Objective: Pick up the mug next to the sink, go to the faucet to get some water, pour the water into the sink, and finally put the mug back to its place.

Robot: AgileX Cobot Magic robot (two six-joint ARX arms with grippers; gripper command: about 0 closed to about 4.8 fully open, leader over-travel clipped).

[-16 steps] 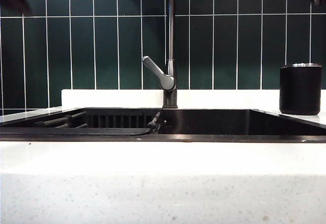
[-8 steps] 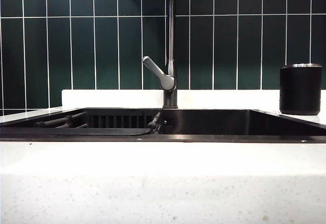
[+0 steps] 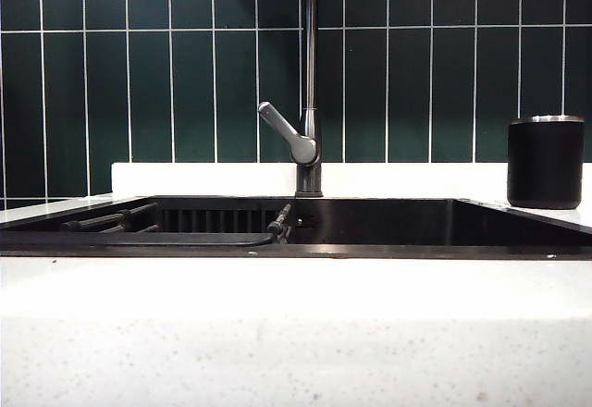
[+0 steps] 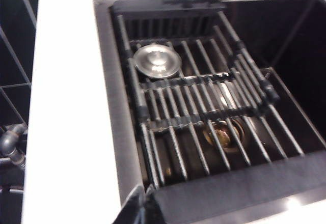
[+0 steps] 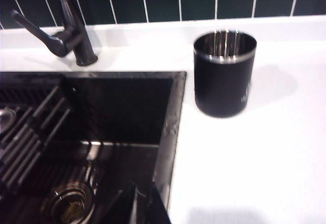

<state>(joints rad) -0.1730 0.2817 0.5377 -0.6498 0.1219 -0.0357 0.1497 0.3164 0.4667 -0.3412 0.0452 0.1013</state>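
Kitchen, black sink (image 3: pixel 388 227) w/ faucet (image 3: pixel 310 74), white counter (image 3: pixel 296 287), green tile wall (image 3: pixel 166 83)

The wall (image 3: pixel 166 83) behind the counter is covered with dark green tiles, tall and narrow, with thin white lines between them. Below the tiles a low white ledge (image 3: pixel 203 178) runs along the back. The counter (image 3: pixel 296 333) is white with small dark speckles, and its front edge fills the lower part of the exterior view. In the right wrist view the same white counter (image 5: pixel 244 152) looks smooth and bright. In the left wrist view, beyond the edge of the counter, a grey pipe (image 4: pixel 11 145) with a bend shows against dark tiles.
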